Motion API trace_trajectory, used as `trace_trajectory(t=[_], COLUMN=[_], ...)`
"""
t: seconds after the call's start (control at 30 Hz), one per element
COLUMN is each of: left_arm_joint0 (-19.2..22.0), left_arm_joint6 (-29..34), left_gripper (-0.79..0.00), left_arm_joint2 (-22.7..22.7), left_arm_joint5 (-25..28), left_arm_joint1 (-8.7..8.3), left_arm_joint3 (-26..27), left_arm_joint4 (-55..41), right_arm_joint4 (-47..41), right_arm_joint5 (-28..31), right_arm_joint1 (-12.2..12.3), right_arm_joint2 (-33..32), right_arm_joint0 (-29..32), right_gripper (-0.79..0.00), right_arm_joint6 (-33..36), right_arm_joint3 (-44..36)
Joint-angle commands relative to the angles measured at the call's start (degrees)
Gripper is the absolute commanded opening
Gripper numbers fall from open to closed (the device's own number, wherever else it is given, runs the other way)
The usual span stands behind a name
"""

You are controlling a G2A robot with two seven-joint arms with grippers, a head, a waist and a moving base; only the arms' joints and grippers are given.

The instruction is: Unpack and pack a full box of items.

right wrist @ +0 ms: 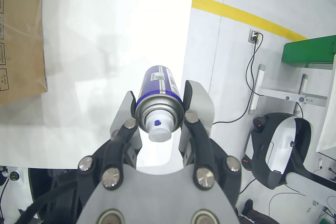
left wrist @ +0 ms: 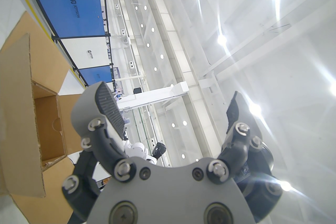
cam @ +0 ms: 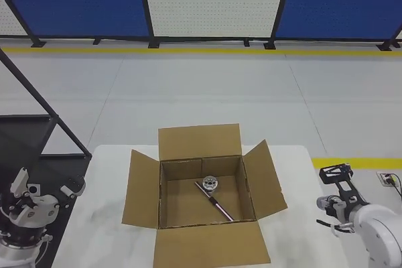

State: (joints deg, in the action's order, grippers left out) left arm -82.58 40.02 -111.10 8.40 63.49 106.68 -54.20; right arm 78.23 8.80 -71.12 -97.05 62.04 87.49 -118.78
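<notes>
Your right jaws were closed on a blue spray can (right wrist: pixel 160 101), gripping it just below its white nozzle, out over the right end of the white bench (right wrist: pixel 105 25) and apart from the cardboard box (cam: pixel 177 201). The can's base was clear of the bench. Your left jaws stood wide apart with nothing between them, pointing upward at the bench's left end. That box sat open mid-bench, all four flaps spread, with a round metal item (cam: pixel 210 181) and a slim dark rod (cam: pixel 218 203) lying just beside each other on its floor.
</notes>
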Motion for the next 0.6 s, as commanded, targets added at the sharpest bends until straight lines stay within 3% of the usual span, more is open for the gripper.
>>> trace_trajectory(t=[0.0,0.27,0.57], left_arm_joint0=[0.0,0.0,0.0], left_arm_joint6=[0.0,0.0,0.0], left_gripper=[0.0,0.0,0.0], left_arm_joint2=[0.0,0.0,0.0], left_arm_joint5=[0.0,0.0,0.0], left_arm_joint1=[0.0,0.0,0.0], left_arm_joint3=[0.0,0.0,0.0], left_arm_joint4=[0.0,0.0,0.0], right_arm_joint4=[0.01,0.7,5.54], right_arm_joint5=[0.0,-0.47,-5.08], right_arm_joint1=[0.0,-0.04,-0.53], right_arm_joint2=[0.0,2.72,11.14], right_arm_joint0=[0.0,1.2,-4.6], right_gripper=[-0.785,-0.785,-0.785], right_arm_joint6=[0.0,-2.43,-1.53], right_arm_joint3=[0.0,2.81,14.34])
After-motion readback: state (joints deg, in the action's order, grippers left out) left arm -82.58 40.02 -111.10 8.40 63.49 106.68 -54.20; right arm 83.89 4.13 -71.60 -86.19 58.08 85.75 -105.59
